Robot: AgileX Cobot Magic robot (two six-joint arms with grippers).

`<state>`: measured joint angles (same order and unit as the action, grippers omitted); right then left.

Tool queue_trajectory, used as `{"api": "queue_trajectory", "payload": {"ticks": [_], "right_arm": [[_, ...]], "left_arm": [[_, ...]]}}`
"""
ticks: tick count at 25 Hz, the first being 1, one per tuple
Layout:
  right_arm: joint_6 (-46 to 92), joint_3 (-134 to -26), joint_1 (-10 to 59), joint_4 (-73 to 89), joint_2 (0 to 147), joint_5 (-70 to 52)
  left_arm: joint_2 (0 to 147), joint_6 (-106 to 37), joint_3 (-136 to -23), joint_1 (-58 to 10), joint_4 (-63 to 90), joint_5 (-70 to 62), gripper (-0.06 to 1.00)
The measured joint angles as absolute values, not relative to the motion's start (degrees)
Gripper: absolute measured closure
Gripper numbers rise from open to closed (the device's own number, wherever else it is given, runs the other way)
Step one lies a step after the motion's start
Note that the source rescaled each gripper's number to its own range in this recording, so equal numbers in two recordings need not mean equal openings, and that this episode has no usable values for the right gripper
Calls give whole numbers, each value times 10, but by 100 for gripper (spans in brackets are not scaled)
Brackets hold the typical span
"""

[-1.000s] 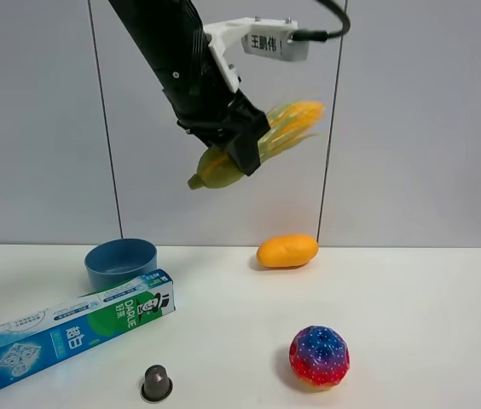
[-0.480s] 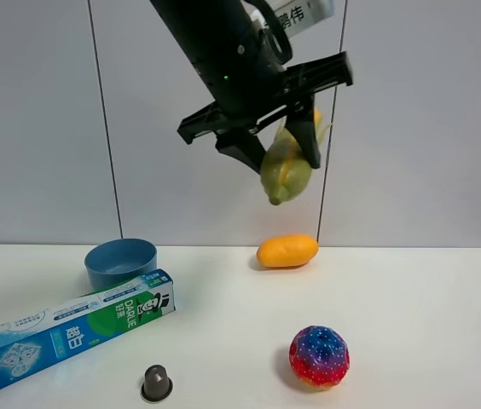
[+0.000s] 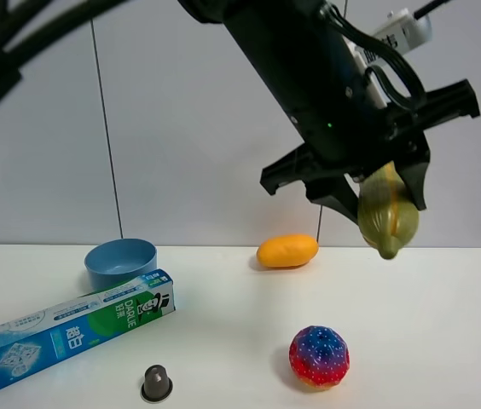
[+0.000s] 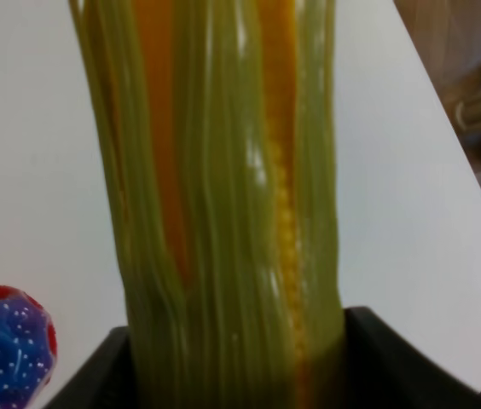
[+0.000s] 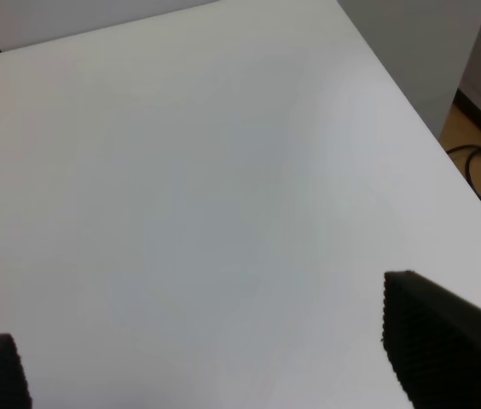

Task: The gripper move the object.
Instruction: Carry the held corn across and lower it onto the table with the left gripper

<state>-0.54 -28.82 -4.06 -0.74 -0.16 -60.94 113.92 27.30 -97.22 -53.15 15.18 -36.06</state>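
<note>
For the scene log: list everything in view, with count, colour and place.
corn: 1, yellow with green husk, in the air above the table's right side, tip down
mango: 1, orange, rear middle, near the wall
bowl: 1, blue, rear left
toothpaste box: 1, green, blue and white, front left, lying in front of the bowl
ball: 1, blue and red, speckled, front, right of middle
capsule: 1, dark grey, front edge, between box and ball
table: 1, white
left gripper: 1, black, shut on the corn
right gripper: 1, black, open, over bare table near an edge
</note>
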Motion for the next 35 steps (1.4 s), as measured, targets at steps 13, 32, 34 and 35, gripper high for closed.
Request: {"api": "queue_trajectory", "payload": {"ticks": [13, 32, 34, 35], "right_arm": [[-5, -288, -41, -7, -2, -609], [-5, -288, -41, -7, -2, -609], [-5, -288, -41, -7, -2, -609], [-5, -288, -41, -7, -2, -609]], "left_arm": [[1262, 301, -972, -538, 193, -306, 93], [1318, 359, -972, -538, 209, -196, 93], [1327, 359, -972, -538, 210, -196, 93], [1331, 359, -972, -538, 211, -196, 93]]}}
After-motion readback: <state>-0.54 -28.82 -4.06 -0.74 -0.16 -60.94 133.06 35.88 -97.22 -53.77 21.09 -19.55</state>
